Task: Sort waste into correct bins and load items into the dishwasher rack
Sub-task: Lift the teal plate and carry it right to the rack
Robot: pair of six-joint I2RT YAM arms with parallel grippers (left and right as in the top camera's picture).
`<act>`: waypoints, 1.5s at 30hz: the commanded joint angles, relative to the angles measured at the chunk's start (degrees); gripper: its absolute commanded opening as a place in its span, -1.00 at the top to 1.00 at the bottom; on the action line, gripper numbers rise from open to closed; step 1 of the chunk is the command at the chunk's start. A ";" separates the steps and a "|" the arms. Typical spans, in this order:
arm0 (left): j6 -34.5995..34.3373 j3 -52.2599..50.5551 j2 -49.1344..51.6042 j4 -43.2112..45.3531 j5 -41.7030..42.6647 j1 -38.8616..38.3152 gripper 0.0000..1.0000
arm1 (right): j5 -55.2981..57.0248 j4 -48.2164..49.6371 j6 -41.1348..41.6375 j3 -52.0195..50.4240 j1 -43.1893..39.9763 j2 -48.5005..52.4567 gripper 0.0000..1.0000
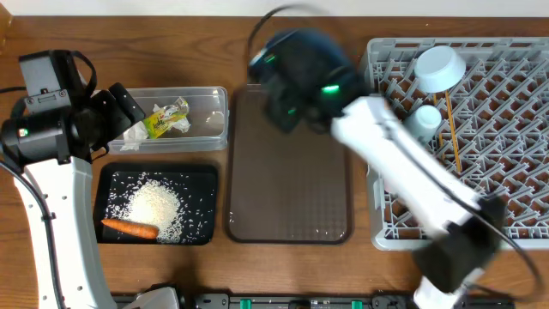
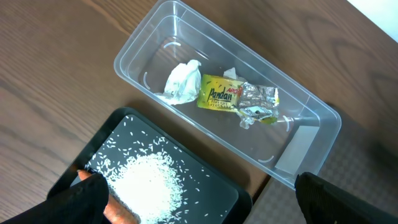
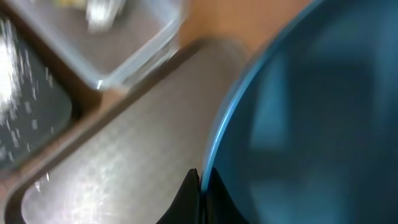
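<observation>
Orange carrot [image 1: 129, 228], long axis left-right, in black tray [image 1: 210, 202].

Brown wood-grain table [image 2: 43, 74] runs out ahead of the left fingers [image 2: 78, 199], dark and streaky; farther out, past its far edge, a pale strip [image 1: 171, 7]; light soft and even.

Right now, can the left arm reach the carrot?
Probably yes: the left gripper is open close by, and the carrot lies uncovered along the near edge of the black tray.
</observation>
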 commanded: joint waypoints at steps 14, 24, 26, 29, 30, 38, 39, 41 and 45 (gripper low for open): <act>0.37 0.79 -0.52 -0.13 -0.33 0.26 -0.96 | -37.22 -2.80 16.28 0.92 -50.23 -19.80 0.98; 0.37 0.79 -0.52 -0.13 -0.33 0.26 -0.96 | -41.24 -13.11 16.39 -0.20 -73.13 -18.53 0.98; 0.37 0.79 -0.52 -0.13 -0.33 0.26 -0.96 | -41.29 -13.64 16.37 -1.31 -75.28 -18.40 0.98; 0.37 0.79 -0.52 -0.13 -0.33 0.26 -0.96 | -39.23 -14.19 16.44 -3.02 -77.68 -18.40 0.98; 0.37 0.79 -0.52 -0.13 -0.33 0.26 -0.96 | -34.45 -14.78 16.44 -3.87 -78.75 -18.40 0.98; 0.37 0.79 -0.52 -0.13 -0.33 0.26 -0.96 | -11.82 -16.39 16.35 -9.29 -79.30 -18.38 0.98; 0.37 0.79 -0.52 -0.13 -0.33 0.26 -0.96 | -11.65 -15.89 16.11 -10.10 -78.97 -18.38 0.98; 0.37 0.79 -0.52 -0.13 -0.33 0.26 -0.96 | -11.63 -14.34 15.32 -12.28 -78.01 -18.38 0.98; 0.37 0.79 -0.52 -0.13 -0.33 0.26 -0.96 | -11.61 -10.82 15.37 -17.86 -74.93 -18.38 0.98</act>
